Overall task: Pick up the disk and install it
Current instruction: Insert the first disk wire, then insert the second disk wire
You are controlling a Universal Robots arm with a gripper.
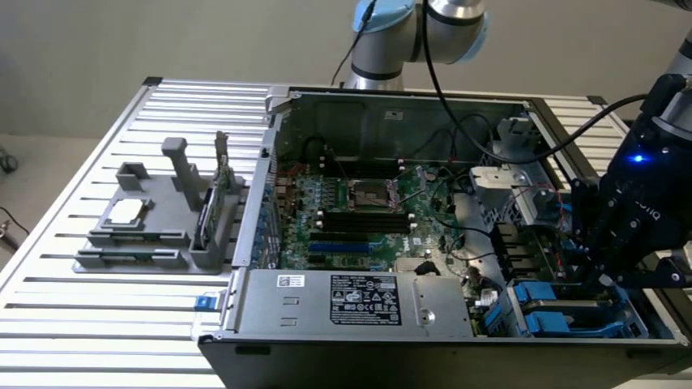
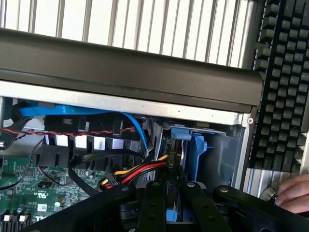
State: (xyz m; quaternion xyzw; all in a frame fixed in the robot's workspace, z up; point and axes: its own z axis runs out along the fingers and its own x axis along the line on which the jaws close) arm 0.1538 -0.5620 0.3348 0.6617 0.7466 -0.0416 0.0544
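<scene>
The black fingers [image 2: 169, 193] clamp the thin dark disk [image 2: 173, 152], edge-on between them, just above the blue plastic drive bay [image 2: 200, 154]. Red and yellow cables [image 2: 140, 171] beside the fingers could snag, tilting the disk and jamming it.

slatted metal table [image 1: 65, 308], plain beige wall [image 1: 162, 40]

The table [image 1: 65, 324] is pale silver-white, ribbed in long parallel slats. On it at 9 o'clock, a grey holder [image 1: 151, 231] carries a small silver chip [image 1: 125, 212]. The computer case [image 1: 324, 356] is dark grey outside; its motherboard [image 1: 357, 219] is green with black slots. At 6 o'clock sits a silver power-supply box [image 1: 346, 304] with a black-and-white label. Blue plastic carriers [image 1: 552, 312] show at 4 o'clock. Red, yellow and black wires [image 2: 140, 171] run beside what seems a blue bracket [image 2: 193, 150]. The claw [image 2: 171, 203] is black.
</scene>
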